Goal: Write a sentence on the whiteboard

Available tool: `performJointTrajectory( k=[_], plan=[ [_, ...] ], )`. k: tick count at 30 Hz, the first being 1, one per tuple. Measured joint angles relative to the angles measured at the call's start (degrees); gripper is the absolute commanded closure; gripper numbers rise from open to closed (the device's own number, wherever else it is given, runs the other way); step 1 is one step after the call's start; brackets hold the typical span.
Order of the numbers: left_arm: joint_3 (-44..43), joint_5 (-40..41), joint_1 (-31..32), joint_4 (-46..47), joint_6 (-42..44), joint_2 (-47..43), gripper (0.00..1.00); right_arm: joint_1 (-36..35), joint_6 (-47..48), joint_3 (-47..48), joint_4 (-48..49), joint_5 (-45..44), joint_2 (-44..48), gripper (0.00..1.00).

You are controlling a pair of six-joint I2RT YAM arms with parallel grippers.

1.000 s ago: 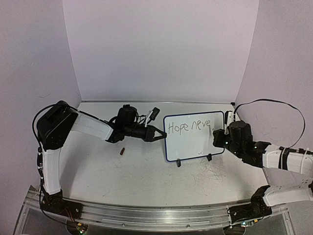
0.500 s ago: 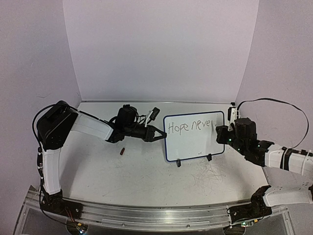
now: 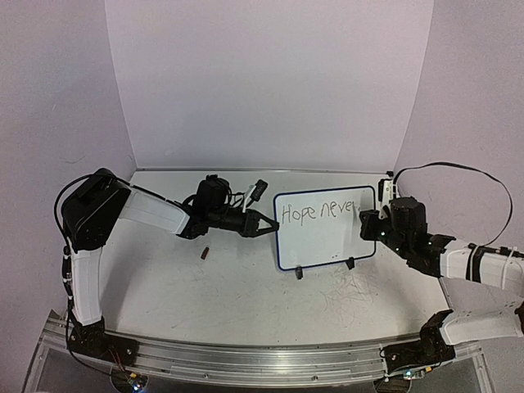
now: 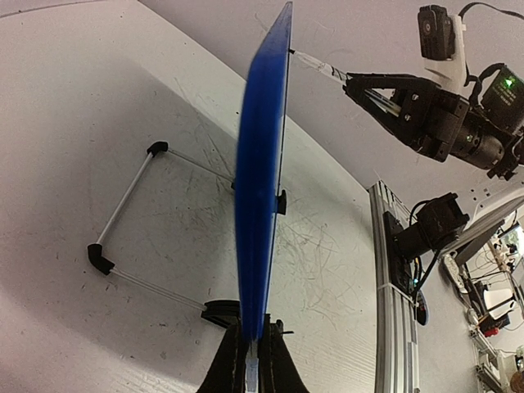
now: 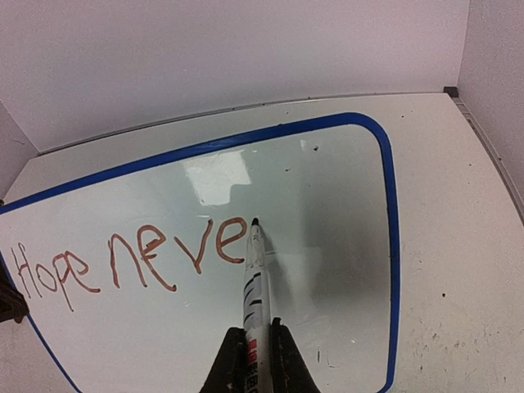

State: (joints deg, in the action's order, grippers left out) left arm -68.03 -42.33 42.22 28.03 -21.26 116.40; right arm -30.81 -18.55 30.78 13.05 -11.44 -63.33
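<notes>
Plain pale lilac walls enclose the white bench at its back, left and right edges. Grey scuff scribbles mark its near right part; a metal rail lines its near edge.

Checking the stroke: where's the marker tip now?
Right wrist view, centre: the marker tip is at the whiteboard, just right of the last visible letter of the sentence.

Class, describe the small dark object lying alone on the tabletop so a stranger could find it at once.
On the large scuffed white tabletop, find the small blue-framed whiteboard standing. Left of it, on the near side of the left gripper clamping its edge, lies a short dark stub: solid and loose, unlike the faint grey scuffs nearby.
</notes>
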Motion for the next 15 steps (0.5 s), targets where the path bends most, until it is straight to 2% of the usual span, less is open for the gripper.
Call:
performJointTrajectory(
  k=[15],
  plan=[
    [0.0, 0.0, 0.0, 0.0, 0.1, 0.0, 1.0, 0.0, -0.1, 0.7, 1.3, -0.2, -1.1, 1.0]
  ],
)
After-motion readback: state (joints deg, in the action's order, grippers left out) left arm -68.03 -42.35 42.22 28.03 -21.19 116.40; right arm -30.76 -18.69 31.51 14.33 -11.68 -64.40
